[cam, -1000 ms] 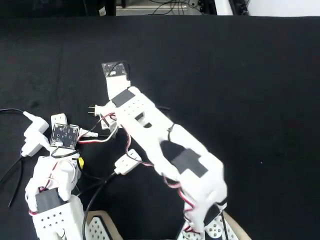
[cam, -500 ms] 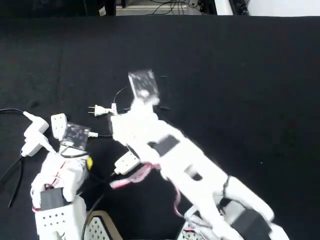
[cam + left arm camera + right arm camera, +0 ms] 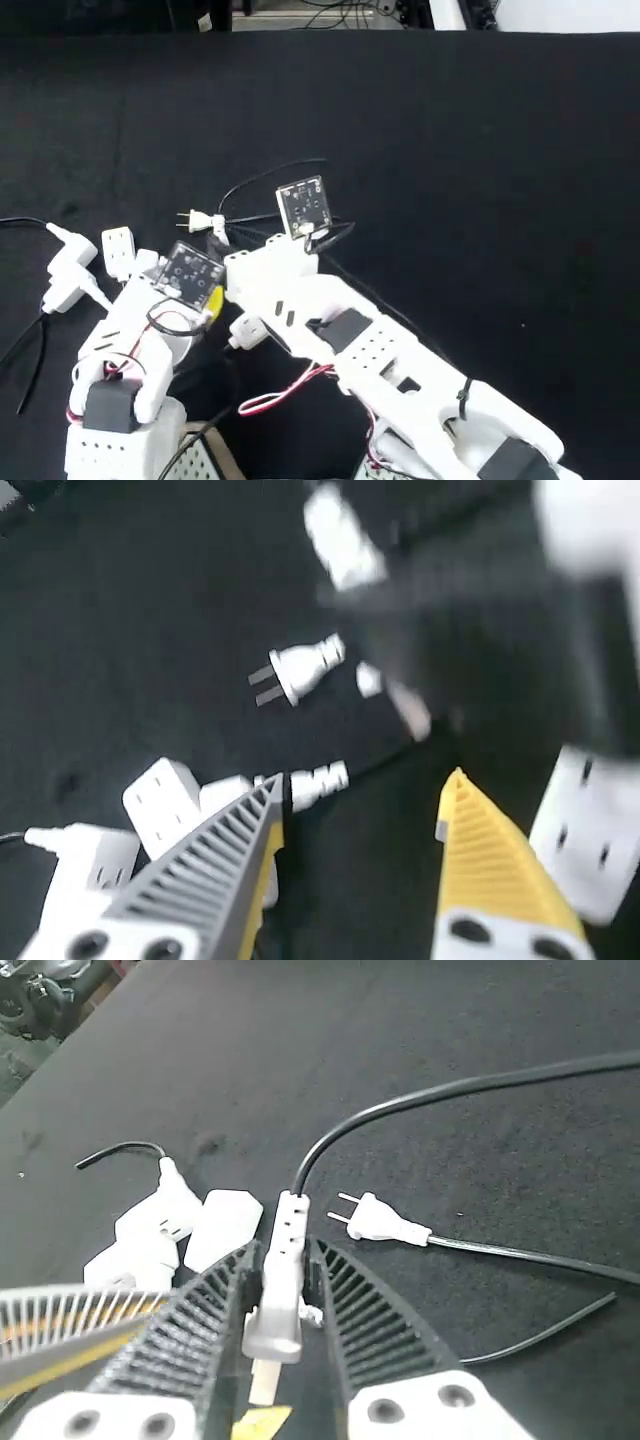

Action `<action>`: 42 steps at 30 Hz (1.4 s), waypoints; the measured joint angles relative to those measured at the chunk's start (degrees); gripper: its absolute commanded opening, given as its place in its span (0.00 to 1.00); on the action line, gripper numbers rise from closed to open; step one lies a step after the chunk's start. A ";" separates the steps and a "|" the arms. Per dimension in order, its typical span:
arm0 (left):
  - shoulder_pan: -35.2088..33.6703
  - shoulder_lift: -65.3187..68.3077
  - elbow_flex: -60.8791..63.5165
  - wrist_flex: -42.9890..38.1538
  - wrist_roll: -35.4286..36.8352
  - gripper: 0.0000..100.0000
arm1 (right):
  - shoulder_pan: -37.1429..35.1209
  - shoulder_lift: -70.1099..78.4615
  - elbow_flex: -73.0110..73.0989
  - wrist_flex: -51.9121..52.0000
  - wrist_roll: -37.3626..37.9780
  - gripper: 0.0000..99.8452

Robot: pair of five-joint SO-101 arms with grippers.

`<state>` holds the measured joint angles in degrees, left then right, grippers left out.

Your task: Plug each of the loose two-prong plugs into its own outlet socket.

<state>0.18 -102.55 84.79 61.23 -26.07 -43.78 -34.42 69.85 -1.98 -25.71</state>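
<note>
**Right pincer clamped on a plug, loose plug just beside it**

We see the right gripper [image 3: 282, 1248] closed narrow on a slim white plug. Its dark ribbed fingers [image 3: 360, 1310] press against both long sides. The plug is lifted off the table. A black cable [image 3: 470, 1082] leaves the plug's far end and curves away across the black table [image 3: 500, 1010]. Near that far end, but apart from it, a loose two-prong plug [image 3: 378, 1220] lies flat with its prongs turned toward the held plug. On the held plug's other side we find white socket blocks [image 3: 222, 1228] lying close together.

The left gripper [image 3: 362, 780] is wide open, and nothing sits between its grey finger and yellow finger [image 3: 490, 850]. Past its tips we make out the loose plug, a white cube socket [image 3: 160, 795] and a further socket [image 3: 590, 830].
</note>
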 measured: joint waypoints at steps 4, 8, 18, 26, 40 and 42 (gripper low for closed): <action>0.53 0.00 0.00 -3.96 6.33 0.25 | -0.18 0.00 0.00 0.09 0.00 0.01; 0.79 0.09 0.18 -5.01 8.00 0.25 | -0.09 -0.53 -0.79 4.31 0.00 0.01; -2.55 0.18 8.35 -14.42 8.35 0.25 | -0.18 -0.97 -12.40 28.84 0.00 0.01; -4.75 0.09 8.26 -16.18 8.35 0.25 | -0.35 -0.88 -13.10 32.09 0.00 0.01; -6.15 0.09 8.26 -16.00 8.35 0.25 | -0.26 -0.88 -19.08 46.86 5.01 0.01; -8.70 0.09 8.26 -14.86 8.35 0.25 | -0.26 -0.88 -19.25 49.85 6.42 0.01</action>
<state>-8.53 -102.46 93.05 46.37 -17.71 -44.04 -35.30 50.59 47.87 -19.30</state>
